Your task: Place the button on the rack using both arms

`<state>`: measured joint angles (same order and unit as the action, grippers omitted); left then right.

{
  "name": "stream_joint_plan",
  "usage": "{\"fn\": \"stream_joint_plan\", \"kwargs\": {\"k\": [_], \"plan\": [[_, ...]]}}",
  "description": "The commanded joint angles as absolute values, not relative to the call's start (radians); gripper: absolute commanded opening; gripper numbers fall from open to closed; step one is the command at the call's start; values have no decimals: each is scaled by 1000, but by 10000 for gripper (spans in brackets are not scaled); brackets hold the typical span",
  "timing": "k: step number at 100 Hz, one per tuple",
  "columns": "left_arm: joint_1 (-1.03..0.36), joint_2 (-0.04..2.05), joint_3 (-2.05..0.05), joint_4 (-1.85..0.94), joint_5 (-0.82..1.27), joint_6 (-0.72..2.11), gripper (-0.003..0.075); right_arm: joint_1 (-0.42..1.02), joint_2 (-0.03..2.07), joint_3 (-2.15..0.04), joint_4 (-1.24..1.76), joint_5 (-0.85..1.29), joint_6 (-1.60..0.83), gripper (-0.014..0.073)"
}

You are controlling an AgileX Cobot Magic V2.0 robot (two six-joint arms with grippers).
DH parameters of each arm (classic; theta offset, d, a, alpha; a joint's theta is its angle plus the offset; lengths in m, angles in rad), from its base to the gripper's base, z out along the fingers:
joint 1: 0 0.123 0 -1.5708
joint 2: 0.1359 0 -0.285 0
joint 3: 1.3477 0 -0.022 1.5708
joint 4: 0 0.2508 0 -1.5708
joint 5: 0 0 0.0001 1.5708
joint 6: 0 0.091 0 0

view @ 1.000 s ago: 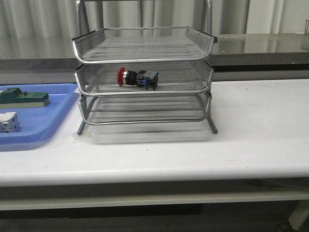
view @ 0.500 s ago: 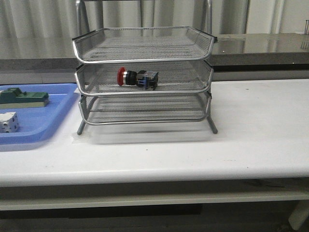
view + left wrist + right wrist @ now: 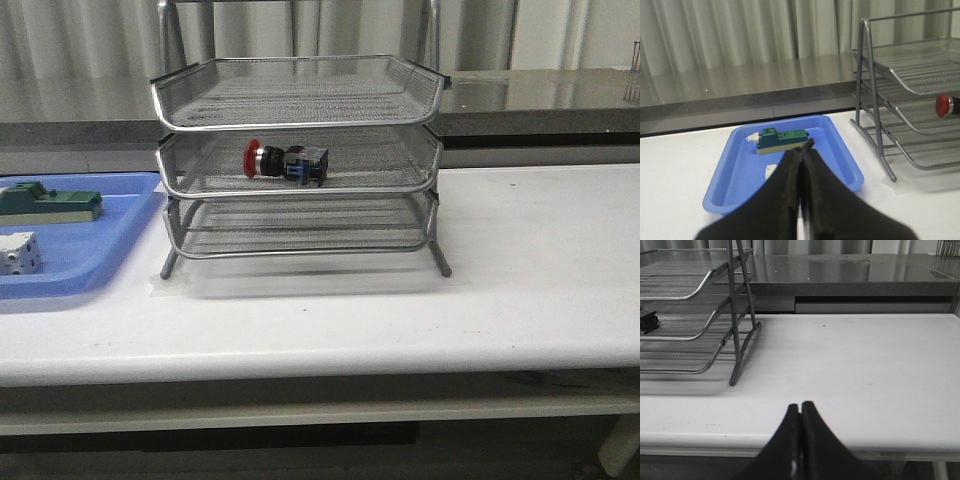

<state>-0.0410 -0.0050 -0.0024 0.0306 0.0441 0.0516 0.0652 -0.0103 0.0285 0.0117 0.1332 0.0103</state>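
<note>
We see the button (image 3: 285, 162) lying on its side in the middle tier of the rack (image 3: 297, 190); our left gripper (image 3: 801, 150) and right gripper (image 3: 800, 407) are both pressed together, empty.

Soft, even, dimmish light (slightly grainy); faint shadows.
</note>
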Motion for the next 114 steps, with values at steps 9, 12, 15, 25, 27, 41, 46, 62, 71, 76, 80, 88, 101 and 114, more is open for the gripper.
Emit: {"fn": "stream_joint_plan", "kwargs": {"k": [9,12,15,25,27,41,46,62,71,76,80,88,101,114], "plan": [[-41,-36,53,30,-60,33,-21,61,-31,9,0,59,9,-60],[-41,-36,53,30,-60,33,-21,61,-31,9,0,59,9,-60],[-41,-36,53,30,-60,33,-21,61,-31,9,0,59,9,-60],[-41,-36,53,19,-60,33,-21,61,-31,9,0,59,9,-60],[-41,-36,53,18,-60,33,-21,61,-31,9,0,59,9,-60],[-41,-36,53,18,-60,33,-21,61,-31,9,0,59,9,-60],[-41,-36,53,18,-60,33,-21,61,-31,9,0,59,9,-60],[-41,-36,53,18,-60,33,-21,61,-31,9,0,59,9,-60],[-41,-36,53,18,-60,33,-21,61,-31,9,0,59,9,-60],[-41,-36,53,18,-60,33,-21,61,-31,9,0,59,9,-60],[-41,-36,53,18,-60,33,-21,61,-31,9,0,59,9,-60],[-41,-36,53,18,-60,33,-21,61,-31,9,0,59,9,-60],[-41,-36,53,18,-60,33,-21,61,-31,9,0,59,9,-60],[-41,-36,53,18,-60,33,-21,61,-31,9,0,59,9,-60]]}}
